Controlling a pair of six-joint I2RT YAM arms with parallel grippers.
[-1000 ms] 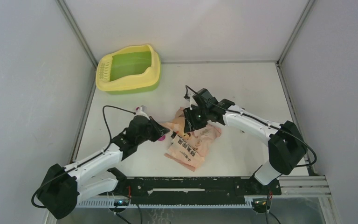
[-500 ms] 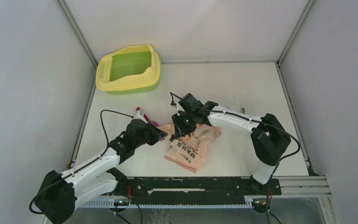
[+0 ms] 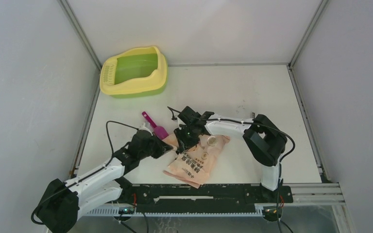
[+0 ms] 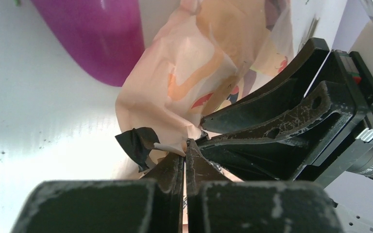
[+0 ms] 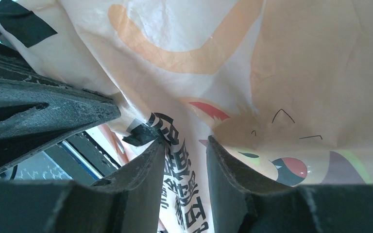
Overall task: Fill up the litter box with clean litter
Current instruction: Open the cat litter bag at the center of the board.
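Meanwhile, the litter box [image 3: 134, 71] lies well beyond both hands [image 3: 171, 145] [image 3: 180, 144], each pinching the bag [image 3: 194, 162].

The overhead view is evenly and brightly lit by diffuse light; only soft, short shadows are cast beneath the arms, and the white table [image 3: 252, 92] is rendered pale without harsh glare. Sharpness is held across the frame, with slight bending of straight lines toward the edges. In the wrist views, near parts are blurred: the dark fingers [image 4: 252, 121] at the bottom are seen out of focus, and the bag [image 5: 272, 63] is lit from above, looking matt and opaque.
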